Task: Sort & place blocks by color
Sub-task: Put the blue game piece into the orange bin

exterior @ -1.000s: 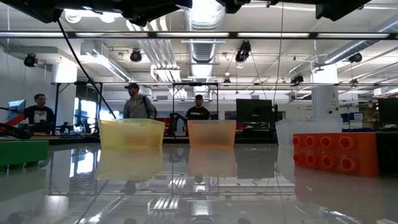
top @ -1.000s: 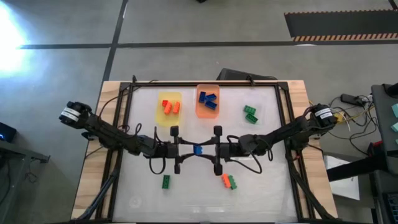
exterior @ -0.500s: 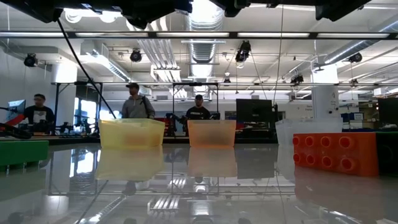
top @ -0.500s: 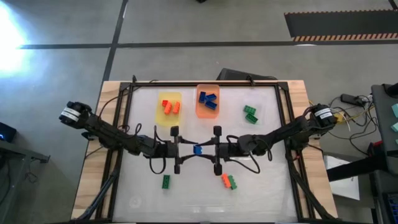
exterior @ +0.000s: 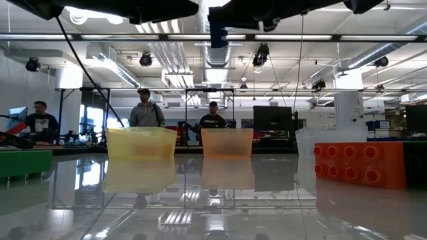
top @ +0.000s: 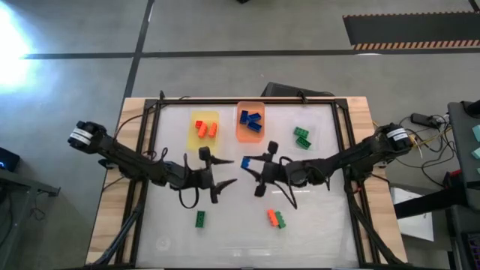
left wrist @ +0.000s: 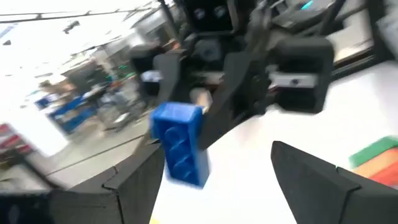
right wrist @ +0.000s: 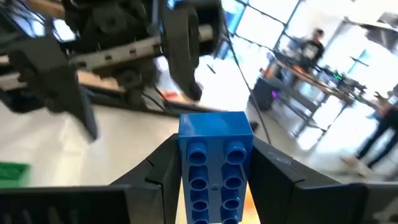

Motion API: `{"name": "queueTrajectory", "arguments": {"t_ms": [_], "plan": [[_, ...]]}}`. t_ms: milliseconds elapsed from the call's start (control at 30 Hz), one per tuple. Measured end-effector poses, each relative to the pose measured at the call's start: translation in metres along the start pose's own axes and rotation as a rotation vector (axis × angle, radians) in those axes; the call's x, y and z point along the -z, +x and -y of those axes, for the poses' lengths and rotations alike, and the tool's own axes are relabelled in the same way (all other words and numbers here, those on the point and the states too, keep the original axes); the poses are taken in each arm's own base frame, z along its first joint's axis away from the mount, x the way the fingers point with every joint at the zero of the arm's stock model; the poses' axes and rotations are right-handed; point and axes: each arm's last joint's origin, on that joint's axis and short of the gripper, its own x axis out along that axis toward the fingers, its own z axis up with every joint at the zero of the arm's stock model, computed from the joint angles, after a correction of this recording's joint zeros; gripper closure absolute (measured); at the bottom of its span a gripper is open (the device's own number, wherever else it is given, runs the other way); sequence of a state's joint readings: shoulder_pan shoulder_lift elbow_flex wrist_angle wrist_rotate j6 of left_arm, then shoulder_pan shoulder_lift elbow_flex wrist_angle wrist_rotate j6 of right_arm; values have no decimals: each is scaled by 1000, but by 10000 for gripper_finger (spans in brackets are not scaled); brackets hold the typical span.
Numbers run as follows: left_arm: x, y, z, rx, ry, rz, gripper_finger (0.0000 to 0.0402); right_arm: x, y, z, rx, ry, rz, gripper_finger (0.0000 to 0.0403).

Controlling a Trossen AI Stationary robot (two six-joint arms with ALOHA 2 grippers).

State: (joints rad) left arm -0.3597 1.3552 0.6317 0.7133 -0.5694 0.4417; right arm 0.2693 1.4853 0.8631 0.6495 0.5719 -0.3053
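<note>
The right pincer [top: 247, 163] pinches a blue brick [top: 245, 162] between its fingers, raised above the middle of the bench [top: 330, 240] — clear of the surface for carrying. The left pincer [top: 223, 171] stands spread just beside it, holding nothing. Blue bricks already lie in the orange tray [top: 250, 135] — the likely destination. A green brick [top: 200, 218] and an orange-green pair [top: 275, 218] remain unsorted.

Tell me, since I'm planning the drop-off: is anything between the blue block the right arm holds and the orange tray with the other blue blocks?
Nothing visible. The right tool holds the blue block above bare tabletop, just short of the orange tray. The left tool, open, sits off to the side, outside that path.
</note>
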Motion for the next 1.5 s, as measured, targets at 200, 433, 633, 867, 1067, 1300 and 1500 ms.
{"name": "queueTrajectory", "arguments": {"t_ms": [200,433,633,867,1067,1300,1500], "plan": [[-2,-4,-9,-165,16,-74,125,-6,5,30,81,27,-174,268],[-1,-5,-10,-208,64,-103,125,-16,24,76,99,13,-467,268],[-8,-12,-20,-260,130,-108,125,-15,42,118,26,74,-563,268],[-9,-32,-38,-313,135,-82,125,4,66,165,17,168,-606,268],[-3,-50,-49,-332,86,-58,125,29,90,187,29,168,-700,268],[-2,-57,-53,-340,73,-46,125,65,117,203,29,149,-869,268],[1,-57,-52,-335,82,-55,125,93,128,204,-15,120,-968,268]]}}
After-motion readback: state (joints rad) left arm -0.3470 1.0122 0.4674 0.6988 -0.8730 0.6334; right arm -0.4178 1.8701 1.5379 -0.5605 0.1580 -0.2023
